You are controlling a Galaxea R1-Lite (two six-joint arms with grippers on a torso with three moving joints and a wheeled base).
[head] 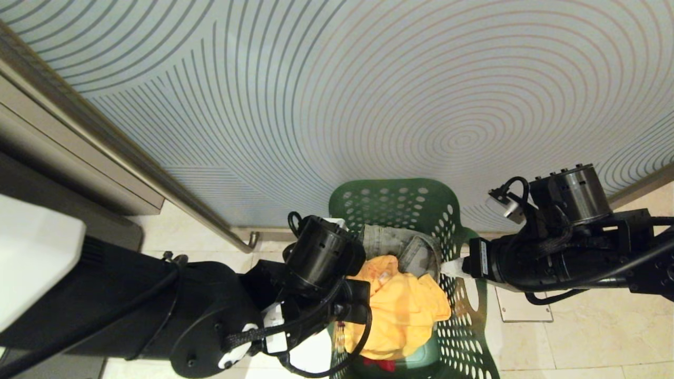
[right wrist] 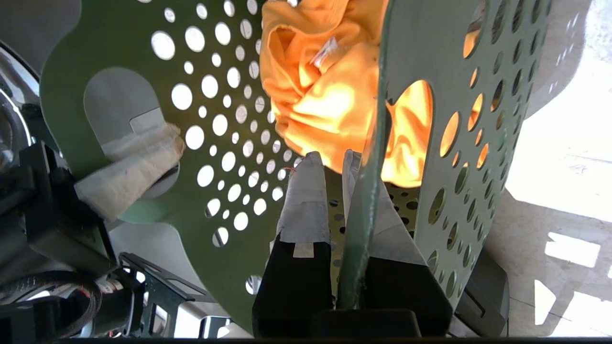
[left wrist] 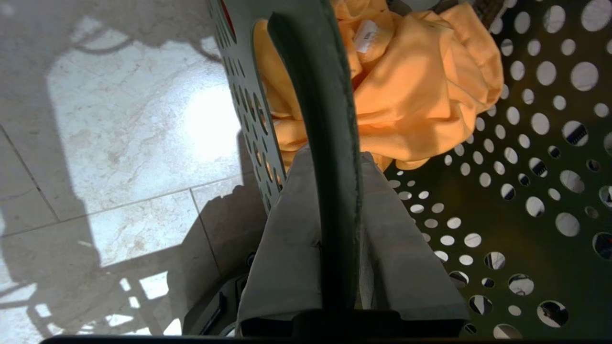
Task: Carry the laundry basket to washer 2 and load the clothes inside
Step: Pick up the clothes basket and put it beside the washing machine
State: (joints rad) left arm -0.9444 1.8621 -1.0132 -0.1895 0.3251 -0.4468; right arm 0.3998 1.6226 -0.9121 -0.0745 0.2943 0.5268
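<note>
Both tools are clamped on the rim of the laundry basket. Left tool, at lower centre of its wrist view, has its padded fingers closed narrow on the dark green wall; right tool, at lower centre of its own view, pinches the opposite wall the same way. In the head view the basket sits at lower centre, between the two arms, before a wall patterned with curved lines.

I judge this to be the carrying step: the basket is gripped on both sides. Next, both arms must keep level while the base drives to washer 2, which is in no view.

Only the head view shows the grey denim and a red scrap around the yellow garment. Only the wrist views show rim between fingers.
</note>
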